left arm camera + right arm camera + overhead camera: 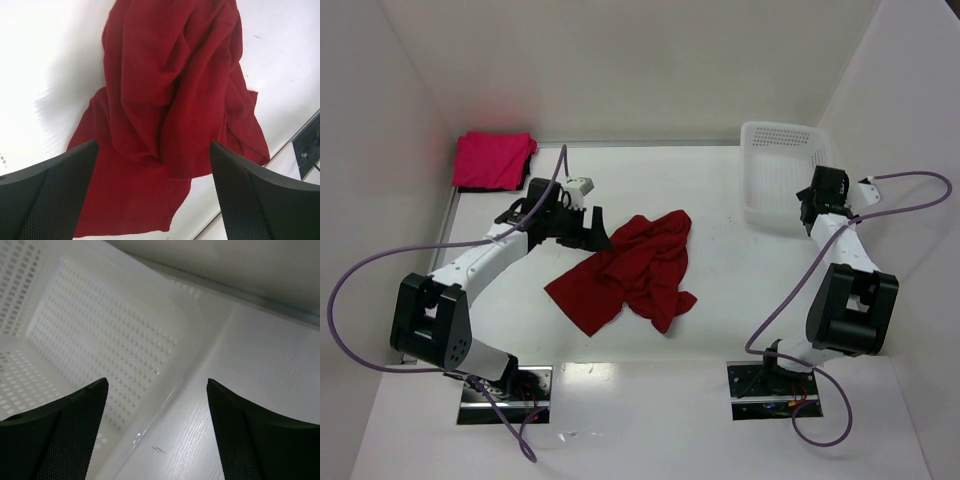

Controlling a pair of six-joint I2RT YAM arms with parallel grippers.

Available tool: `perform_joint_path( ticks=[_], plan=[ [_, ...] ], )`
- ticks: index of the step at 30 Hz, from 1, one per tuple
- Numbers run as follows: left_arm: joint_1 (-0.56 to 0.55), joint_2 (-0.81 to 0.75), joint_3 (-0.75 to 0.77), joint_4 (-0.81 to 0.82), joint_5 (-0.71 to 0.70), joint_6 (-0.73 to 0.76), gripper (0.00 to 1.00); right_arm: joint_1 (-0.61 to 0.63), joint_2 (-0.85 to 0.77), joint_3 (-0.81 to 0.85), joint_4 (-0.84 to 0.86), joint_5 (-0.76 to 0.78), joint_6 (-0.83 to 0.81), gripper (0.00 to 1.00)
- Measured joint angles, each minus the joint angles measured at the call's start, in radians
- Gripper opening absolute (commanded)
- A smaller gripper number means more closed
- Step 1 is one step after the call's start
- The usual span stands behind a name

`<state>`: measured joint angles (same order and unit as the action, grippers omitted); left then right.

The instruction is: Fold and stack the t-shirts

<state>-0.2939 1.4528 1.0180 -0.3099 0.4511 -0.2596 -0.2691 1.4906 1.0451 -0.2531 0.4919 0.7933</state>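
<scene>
Crumpled dark crimson cloth t-shirt (630, 270) is lying mid-frame, soft and limp, so a hem corner is looking the best hold; left gripper (153, 145) is hovering over it, fingers apart, right gripper (157, 382) is gaping at the white plastic mesh basket (100, 340)

My left wrist view loses the crimson t-shirt (165, 100) past the edge at 12 o'clock, and my left fingers (50, 195) cover its corner at 7. My right wrist view cuts the basket (100, 340) off at 9 and 12. From above, the pink t-shirt (492, 158) is too small to read its folds.
</scene>
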Motion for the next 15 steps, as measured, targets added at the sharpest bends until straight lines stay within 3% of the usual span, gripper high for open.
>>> perform_joint_path(
  ticks=[7, 15],
  plan=[
    [-0.031, 0.014, 0.001, 0.000, -0.010, 0.000, 0.99, 0.000, 0.043, -0.042, 0.005, -0.090, 0.028, 0.77],
    [-0.036, 0.014, 0.006, 0.003, -0.012, 0.000, 0.99, 0.000, 0.100, -0.031, 0.026, -0.101, 0.028, 0.38]
  ],
)
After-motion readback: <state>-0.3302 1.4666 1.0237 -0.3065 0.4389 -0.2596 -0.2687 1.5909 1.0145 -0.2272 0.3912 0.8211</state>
